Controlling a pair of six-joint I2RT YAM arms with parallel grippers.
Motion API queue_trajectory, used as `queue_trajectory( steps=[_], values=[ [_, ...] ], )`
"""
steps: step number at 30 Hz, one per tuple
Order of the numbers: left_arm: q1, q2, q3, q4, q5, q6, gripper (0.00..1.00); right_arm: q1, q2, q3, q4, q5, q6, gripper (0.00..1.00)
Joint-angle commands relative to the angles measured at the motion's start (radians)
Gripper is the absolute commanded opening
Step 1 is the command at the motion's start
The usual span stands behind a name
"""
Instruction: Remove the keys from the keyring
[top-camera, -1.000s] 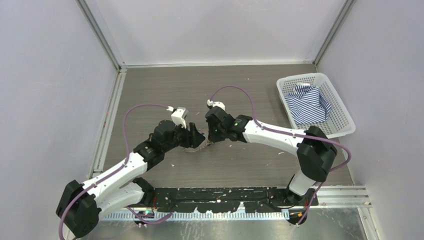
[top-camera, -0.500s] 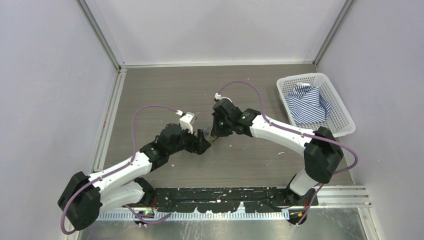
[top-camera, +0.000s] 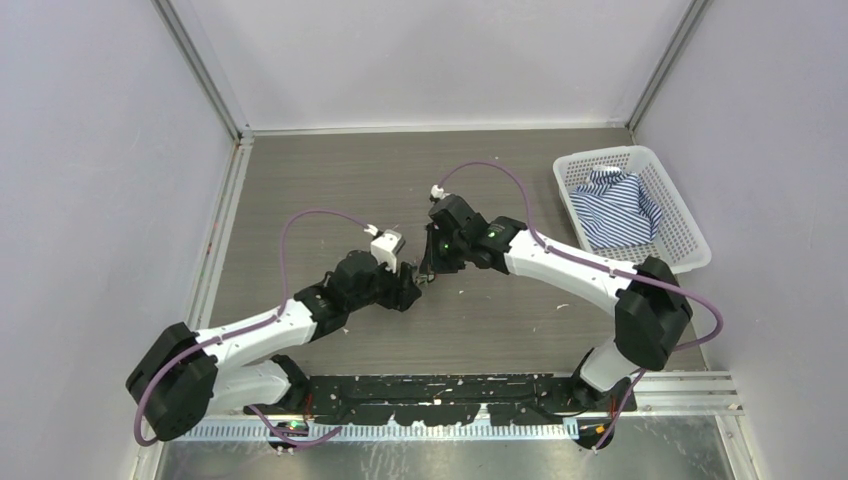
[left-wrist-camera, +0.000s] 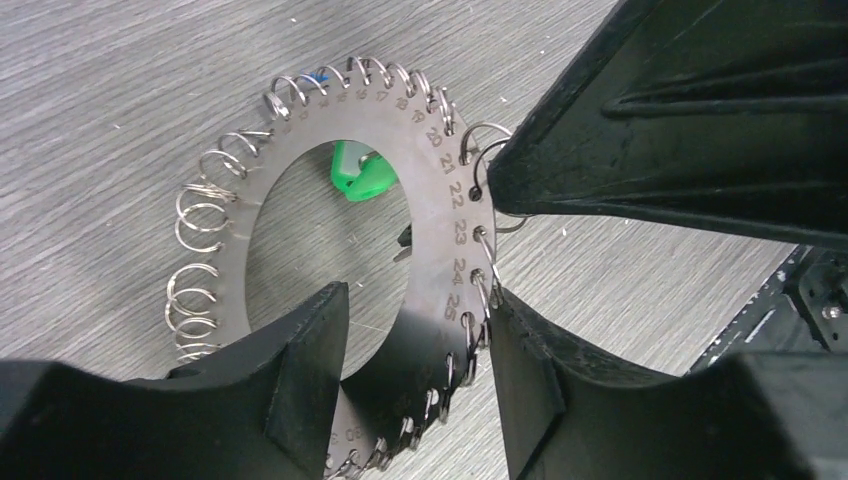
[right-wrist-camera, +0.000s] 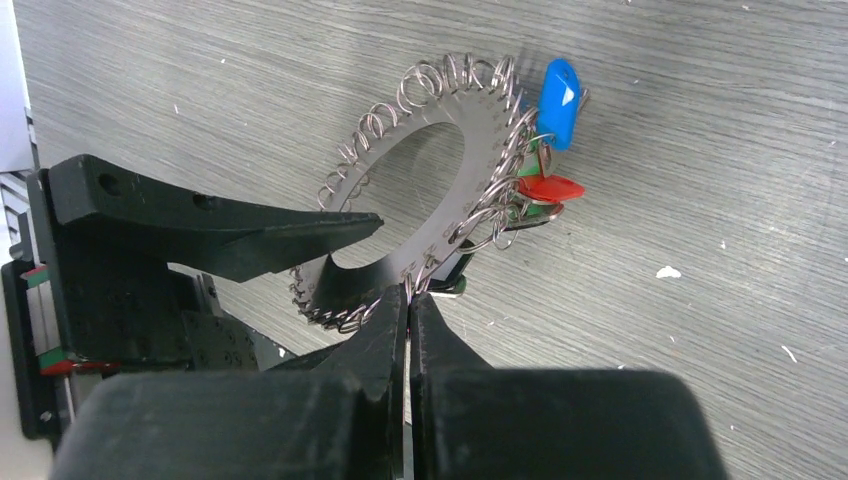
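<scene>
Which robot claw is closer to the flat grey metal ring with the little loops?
Right. The right gripper is shut on the rim of the flat grey metal keyring; the left gripper is open astride its band, not gripping.

Small numbers 20 to 25 on the keyring (left-wrist-camera: 436, 215)
</scene>
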Motion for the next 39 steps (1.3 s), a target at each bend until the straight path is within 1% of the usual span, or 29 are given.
queue_trajectory(
  steps=[1, 2, 5, 7, 10, 12, 14, 17, 21, 23, 24, 27, 31, 34, 36, 39],
  values=[
    [-0.012, 0.007, 0.017, 0.057, -0.038, 0.028, 0.51, -0.01, -0.063, 0.004, 0.041, -0.022, 0.01, 0.01],
    [-0.014, 0.011, 0.019, 0.054, -0.038, 0.029, 0.49, -0.012, -0.064, 0.0, 0.045, -0.024, 0.012, 0.01],
    [-0.022, 0.022, 0.024, 0.048, -0.038, 0.029, 0.37, -0.014, -0.071, -0.014, 0.061, -0.026, 0.011, 0.01],
    [-0.03, 0.03, 0.036, 0.037, -0.072, 0.029, 0.3, -0.015, -0.077, -0.027, 0.073, -0.023, 0.013, 0.01],
    [-0.044, 0.035, 0.053, 0.01, -0.098, 0.032, 0.16, -0.017, -0.093, -0.061, 0.103, -0.007, 0.014, 0.01],
    [-0.049, 0.034, 0.061, -0.008, -0.116, 0.032, 0.09, -0.018, -0.108, -0.086, 0.127, 0.003, 0.015, 0.04],
    [-0.05, 0.032, 0.065, -0.019, -0.126, 0.031, 0.02, -0.02, -0.124, -0.119, 0.163, 0.013, 0.016, 0.1],
    [-0.051, 0.035, 0.065, -0.021, -0.13, 0.022, 0.01, -0.023, -0.145, -0.166, 0.216, 0.026, 0.014, 0.18],
    [-0.051, 0.045, 0.068, -0.023, -0.126, 0.015, 0.01, -0.025, -0.178, -0.241, 0.278, 0.075, 0.015, 0.39],
    [-0.051, 0.049, 0.071, -0.024, -0.117, 0.015, 0.01, -0.025, -0.214, -0.298, 0.328, 0.091, 0.02, 0.53],
    [-0.051, 0.05, 0.07, -0.027, -0.115, 0.016, 0.01, -0.025, -0.237, -0.332, 0.36, 0.098, 0.021, 0.56],
    [-0.051, 0.052, 0.076, -0.036, -0.103, 0.021, 0.01, -0.024, -0.31, -0.433, 0.455, 0.119, 0.022, 0.58],
    [-0.051, 0.051, 0.09, -0.053, -0.087, 0.028, 0.01, -0.021, -0.385, -0.572, 0.63, 0.169, 0.04, 0.56],
    [-0.051, 0.056, 0.098, -0.066, -0.084, 0.034, 0.0, -0.019, -0.374, -0.644, 0.8, 0.153, 0.039, 0.47],
    [-0.051, 0.058, 0.107, -0.073, -0.082, 0.038, 0.01, 0.006, -0.352, -0.659, 0.87, 0.157, 0.01, 0.48],
    [-0.051, 0.057, 0.117, -0.078, -0.079, 0.039, 0.0, 0.063, -0.345, -0.661, 0.912, 0.218, -0.049, 0.5]
  ],
)
